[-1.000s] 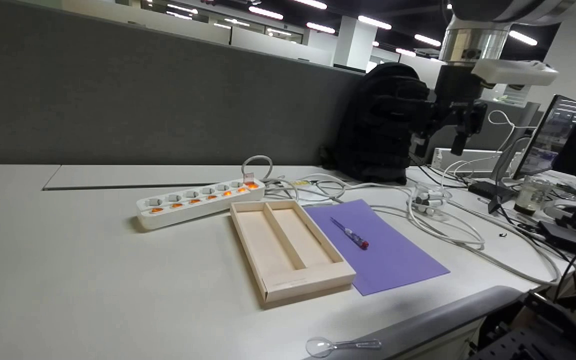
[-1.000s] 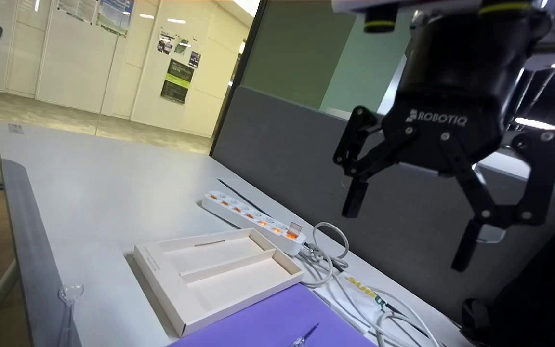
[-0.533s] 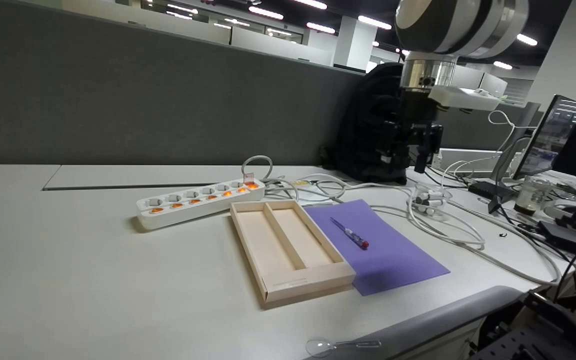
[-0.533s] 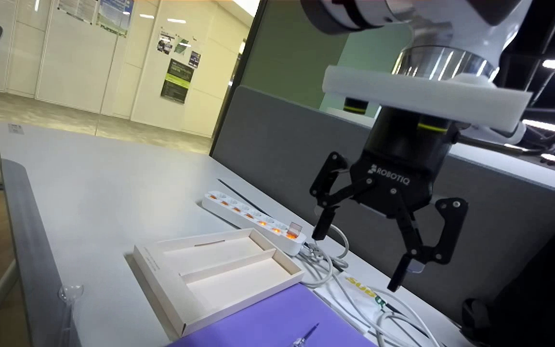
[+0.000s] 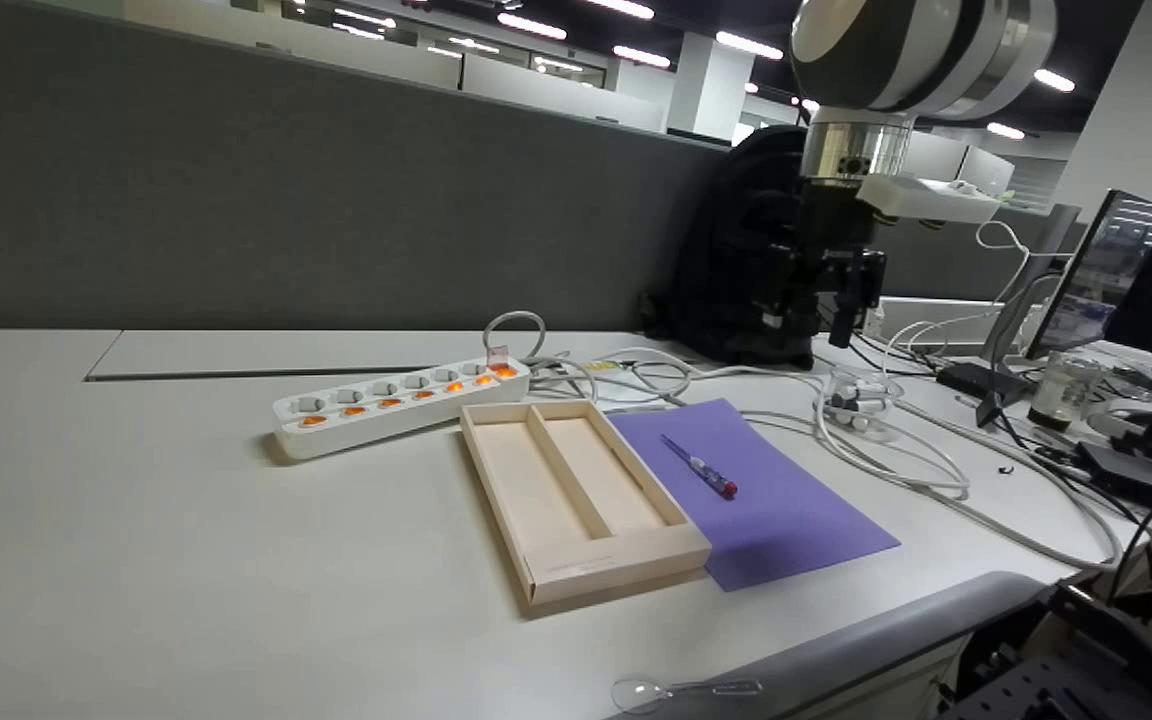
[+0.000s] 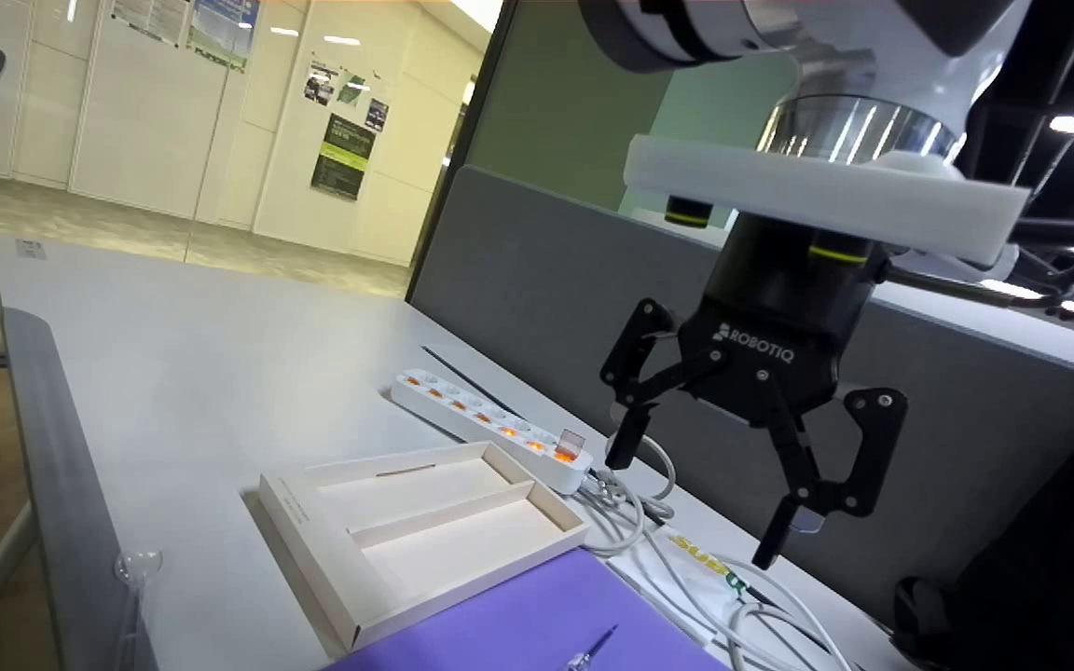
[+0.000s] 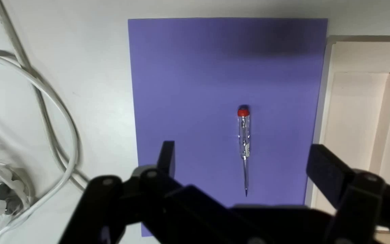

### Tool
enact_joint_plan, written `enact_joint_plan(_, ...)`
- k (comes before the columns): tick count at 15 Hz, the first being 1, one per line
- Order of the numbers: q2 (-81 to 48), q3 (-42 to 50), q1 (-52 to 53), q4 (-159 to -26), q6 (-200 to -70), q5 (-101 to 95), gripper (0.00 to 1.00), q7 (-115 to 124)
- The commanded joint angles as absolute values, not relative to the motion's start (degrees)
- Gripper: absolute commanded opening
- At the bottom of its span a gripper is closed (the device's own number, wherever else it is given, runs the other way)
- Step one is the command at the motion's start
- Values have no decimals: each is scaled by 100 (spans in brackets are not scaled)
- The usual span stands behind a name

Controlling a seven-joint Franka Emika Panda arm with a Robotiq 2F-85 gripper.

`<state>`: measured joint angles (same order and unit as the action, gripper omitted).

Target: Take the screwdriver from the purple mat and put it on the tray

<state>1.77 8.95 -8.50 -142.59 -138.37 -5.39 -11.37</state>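
The screwdriver has a clear handle, a red cap and a thin metal shaft. It lies on the purple mat point(image 5: 786, 530) in both exterior views, as the screwdriver point(image 5: 701, 468) and, cut off by the bottom edge, the screwdriver point(image 6: 582, 660). In the wrist view the screwdriver point(image 7: 244, 135) lies upright in the picture, tip toward the gripper, on the mat point(image 7: 188, 78). The light wooden tray point(image 5: 616, 562) with two compartments stands beside the mat; its rim point(image 7: 367, 56) shows at the right of the wrist view. My gripper point(image 6: 693, 509) is open and empty, high above the mat, fingers point(image 7: 167, 159) either side of the screwdriver in view.
A white power strip point(image 5: 401, 405) lies behind the tray. Grey cables point(image 5: 866, 460) run behind and beside the mat. A black backpack point(image 5: 736, 270) leans on the grey partition point(image 5: 336, 200). A clear spoon point(image 5: 641, 693) lies near the table's front edge.
Over the first half second the arm came down and moved left in both exterior views. Since then it has stayed almost still. The gripper stayed open; the screwdriver, mat and tray have not moved.
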Motion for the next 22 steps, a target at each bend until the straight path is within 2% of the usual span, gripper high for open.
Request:
enact_joint_plan(1,-311,832,-800,-14187,-14432,-577,100,-1023)
enact_joint_plan(4,-934,738,-731,-14119,-15337,-596,100,-986)
enact_joint_plan(9,-1894,502,-744,-13829,-16087,-453,100,-1169)
enact_joint_plan(22,-2862,-318,-1462,-13337,-16286,1,100,-1898)
